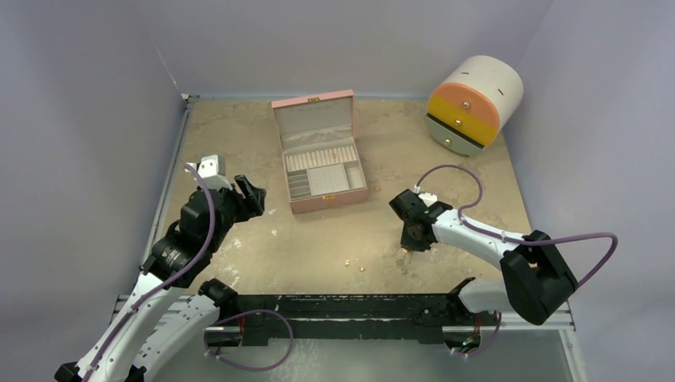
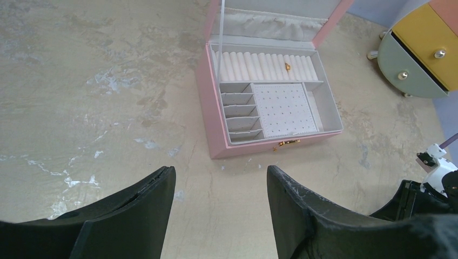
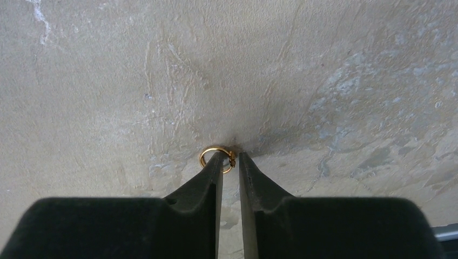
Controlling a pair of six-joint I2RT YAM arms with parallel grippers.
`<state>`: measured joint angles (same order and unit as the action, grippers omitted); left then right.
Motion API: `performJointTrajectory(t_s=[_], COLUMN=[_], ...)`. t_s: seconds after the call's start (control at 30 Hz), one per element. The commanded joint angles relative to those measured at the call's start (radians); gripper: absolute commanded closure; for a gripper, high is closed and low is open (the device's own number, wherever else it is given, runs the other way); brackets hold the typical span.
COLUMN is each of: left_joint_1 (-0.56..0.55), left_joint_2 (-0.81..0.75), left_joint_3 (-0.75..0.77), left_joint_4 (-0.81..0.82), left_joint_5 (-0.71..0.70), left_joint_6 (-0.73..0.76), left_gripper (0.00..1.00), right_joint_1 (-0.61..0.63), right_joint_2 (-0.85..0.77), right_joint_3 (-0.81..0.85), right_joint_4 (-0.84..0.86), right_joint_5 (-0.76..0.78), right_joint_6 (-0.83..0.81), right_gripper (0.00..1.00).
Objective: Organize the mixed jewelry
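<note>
A thin gold hoop (image 3: 207,154) lies on the table right at my right gripper's (image 3: 229,155) tips. The left fingertip (image 3: 216,162) covers part of the hoop, and its small clasp sits in the narrow gap between the two fingers; the jaws stand slightly apart. In the top view the right gripper (image 1: 410,241) points down at the table right of centre. Two tiny gold pieces (image 1: 348,260) lie near the front middle and another (image 1: 376,188) right of the box. A gold ring (image 2: 287,67) sits in the box's ring rolls. My left gripper (image 1: 251,195) (image 2: 221,178) is open and empty, left of the box.
The pink jewelry box (image 1: 326,199) (image 2: 204,97) stands open at the back middle, with ring rolls, small slots and a stud pad. A round drawer unit (image 1: 474,103) (image 2: 426,54) with orange, yellow and grey fronts lies at the back right. Grey walls enclose the table.
</note>
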<state>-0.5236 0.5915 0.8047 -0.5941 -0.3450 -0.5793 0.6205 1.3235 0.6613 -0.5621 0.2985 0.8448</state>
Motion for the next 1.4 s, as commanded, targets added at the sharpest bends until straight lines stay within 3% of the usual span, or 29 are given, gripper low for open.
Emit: performJointTrajectory(t_s=[0.0,0.4,0.67,0.93,1.37], left_joint_1=[0.007,0.007,0.005,0.006,0.005], left_joint_2=[-0.009,-0.006,0.038,0.090,0.122], left_joint_3=[0.005,0.005,0.026,0.036,-0.098], left_joint_4=[0.023,0.028,0.029,0.057,0.307], left_joint_5=[-0.012,0.010,0.078,0.209,0.520], left_joint_6=[0.021,0.023,0.022,-0.005,-0.220], left_gripper=[0.38,0.38,0.37,0.35,0.35], right_joint_1=[-0.006,-0.007,-0.006,0.008,0.233], right_joint_2=[0.007,-0.037,-0.134,-0.207,-0.134], right_joint_3=[0.013,0.006,0.038,0.102,0.314], right_joint_4=[-0.004,-0.004,0.020,0.134,0.240], right_joint_5=[0.030,0.015,0.003,-0.104,-0.150], right_joint_6=[0.007,0.000,-0.094,-0.239,-0.273], right_gripper=[0.82,1.00,1.00,1.00,1.00])
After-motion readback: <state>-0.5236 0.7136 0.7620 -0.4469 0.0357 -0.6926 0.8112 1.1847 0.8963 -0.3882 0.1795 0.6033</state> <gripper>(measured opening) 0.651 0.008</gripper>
